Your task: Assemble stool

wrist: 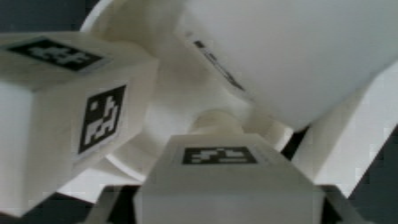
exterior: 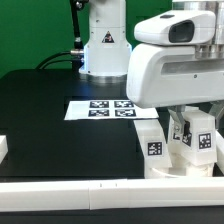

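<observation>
1. Hanging low over the black tabletop (exterior: pixel 60 110), the white arm holds its claw (exterior: pixel 192 140) above the round seat (exterior: pixel 185 165).
2. The claw's fingers are closed on a tagged stool leg (wrist: pixel 222 160), which stands upright on the seat.
3. Another leg (exterior: pixel 151 140) stands just beside it, at the seat's edge.
4. The marker board (exterior: pixel 100 108) lies flat behind them.
5. A long white bar (exterior: pixel 70 195) runs along the front edge.

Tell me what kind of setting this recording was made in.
Most likely a robotics lab bench set up for furniture assembly trials. A green backdrop hangs behind a black table, the marker board lies flat on it, and white tagged stool legs stand under the arm's gripper.
</observation>
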`<move>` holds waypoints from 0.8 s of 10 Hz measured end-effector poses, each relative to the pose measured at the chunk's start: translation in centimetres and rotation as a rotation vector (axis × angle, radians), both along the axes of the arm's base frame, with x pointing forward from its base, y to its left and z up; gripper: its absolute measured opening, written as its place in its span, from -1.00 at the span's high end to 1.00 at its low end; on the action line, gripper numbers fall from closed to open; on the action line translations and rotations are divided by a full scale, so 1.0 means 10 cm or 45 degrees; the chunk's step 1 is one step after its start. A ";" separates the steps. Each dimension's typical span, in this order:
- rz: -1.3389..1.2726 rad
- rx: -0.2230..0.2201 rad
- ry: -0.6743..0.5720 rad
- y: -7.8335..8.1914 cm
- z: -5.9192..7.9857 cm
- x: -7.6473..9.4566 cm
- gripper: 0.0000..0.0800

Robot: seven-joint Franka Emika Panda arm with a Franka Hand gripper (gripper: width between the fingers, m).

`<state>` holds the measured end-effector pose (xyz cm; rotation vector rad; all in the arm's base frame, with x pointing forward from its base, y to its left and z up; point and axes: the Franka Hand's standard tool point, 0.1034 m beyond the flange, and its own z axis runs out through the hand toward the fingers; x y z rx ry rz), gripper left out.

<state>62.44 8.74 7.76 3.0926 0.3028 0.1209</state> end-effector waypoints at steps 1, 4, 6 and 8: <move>-0.261 0.027 -0.006 0.00 -0.01 0.00 0.16; -0.973 0.171 -0.026 0.01 -0.03 0.05 0.16; -1.146 0.187 -0.024 0.02 -0.03 0.05 0.16; -1.317 0.202 -0.021 0.03 -0.03 0.05 0.16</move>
